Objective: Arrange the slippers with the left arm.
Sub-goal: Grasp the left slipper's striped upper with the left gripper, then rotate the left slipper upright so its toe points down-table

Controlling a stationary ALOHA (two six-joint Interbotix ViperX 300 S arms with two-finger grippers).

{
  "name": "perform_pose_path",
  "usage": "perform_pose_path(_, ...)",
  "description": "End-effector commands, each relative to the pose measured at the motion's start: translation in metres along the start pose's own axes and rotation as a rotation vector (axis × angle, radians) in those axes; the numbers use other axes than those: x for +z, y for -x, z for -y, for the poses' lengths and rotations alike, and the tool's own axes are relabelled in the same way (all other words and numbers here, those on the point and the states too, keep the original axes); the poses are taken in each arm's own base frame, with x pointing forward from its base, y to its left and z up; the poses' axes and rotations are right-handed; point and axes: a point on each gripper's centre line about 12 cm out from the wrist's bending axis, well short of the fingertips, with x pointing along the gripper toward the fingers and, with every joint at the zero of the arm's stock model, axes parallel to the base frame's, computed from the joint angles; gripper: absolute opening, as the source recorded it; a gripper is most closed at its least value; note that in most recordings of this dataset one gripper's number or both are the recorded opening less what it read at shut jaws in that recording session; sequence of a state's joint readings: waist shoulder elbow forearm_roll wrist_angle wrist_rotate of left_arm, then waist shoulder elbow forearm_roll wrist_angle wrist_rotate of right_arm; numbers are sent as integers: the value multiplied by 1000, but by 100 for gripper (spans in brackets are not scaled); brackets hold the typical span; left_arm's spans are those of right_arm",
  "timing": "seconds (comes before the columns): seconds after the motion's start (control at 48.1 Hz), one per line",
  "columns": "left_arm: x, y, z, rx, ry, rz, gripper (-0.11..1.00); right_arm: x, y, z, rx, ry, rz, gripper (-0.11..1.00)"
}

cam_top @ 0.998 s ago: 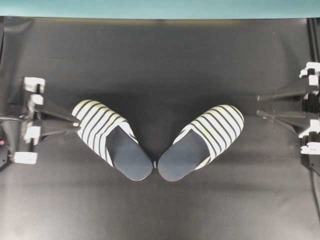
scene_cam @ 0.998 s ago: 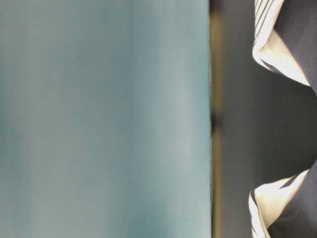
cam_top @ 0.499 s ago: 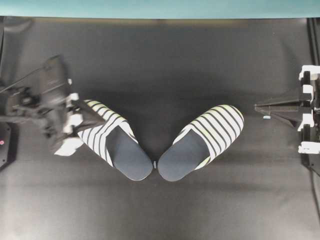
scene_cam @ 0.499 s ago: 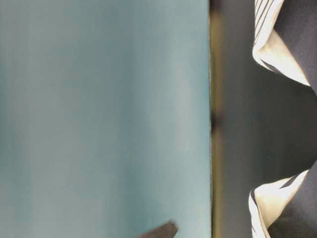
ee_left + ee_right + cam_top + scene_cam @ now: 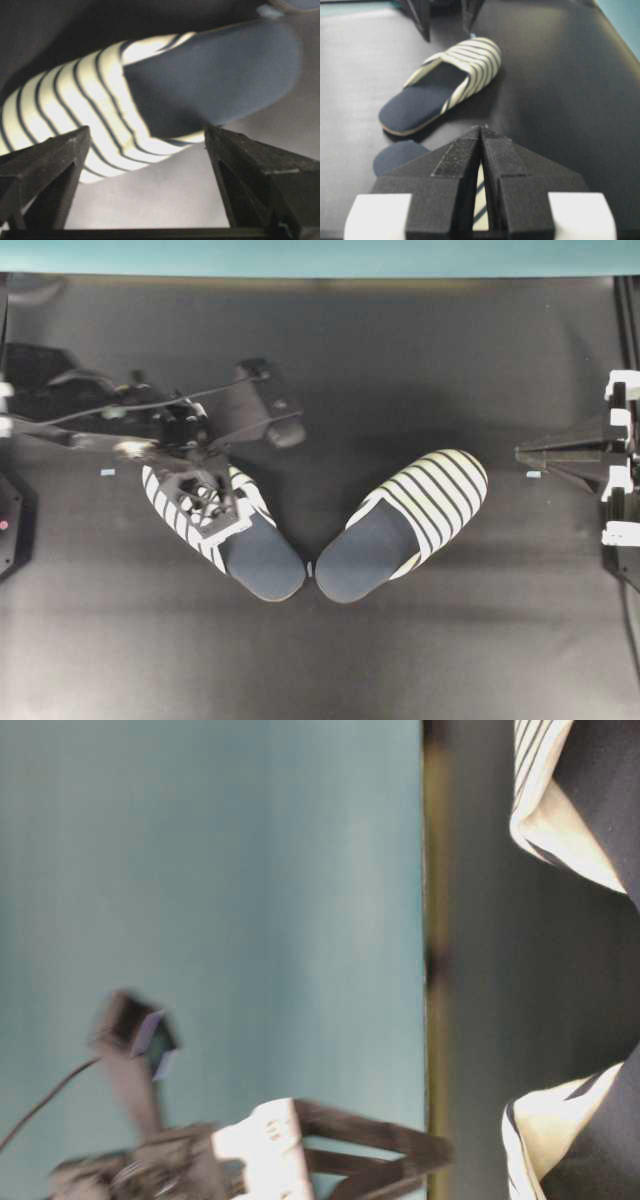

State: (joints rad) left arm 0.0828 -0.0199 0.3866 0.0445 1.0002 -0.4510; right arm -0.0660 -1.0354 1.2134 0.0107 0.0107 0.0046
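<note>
Hovering spread wide over the left slipper (toe up-left, heel toward centre), left gripper grips nothing; right gripper clenched, far off.

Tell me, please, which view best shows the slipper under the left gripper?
The left wrist view: the slipper fills it between open fingers. Overhead, the left gripper covers its stripes. The right wrist view shows it whole but small; table-level shows only cropped slipper edges.

Left arm extended, jaws apart; right jaws closed.
</note>
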Motion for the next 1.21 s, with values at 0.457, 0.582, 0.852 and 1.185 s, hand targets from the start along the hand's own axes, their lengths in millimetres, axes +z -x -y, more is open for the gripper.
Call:
perform_pose_path(0.457,-3,-53,-22,67,211,-91,85,1,9,0,-1,1,41,1)
perform_pose_path(0.582,-8,-60,-26,75,202,-103,83,1,9,0,-1,1,45,1)
perform_pose_path(0.852,-9,-57,-26,78,149,-116,49,2,9,0,-1,4,52,1)
perform_pose_path(1.185,21,-25,-15,37,-122,-9,1,1,9,0,-1,3,51,1)
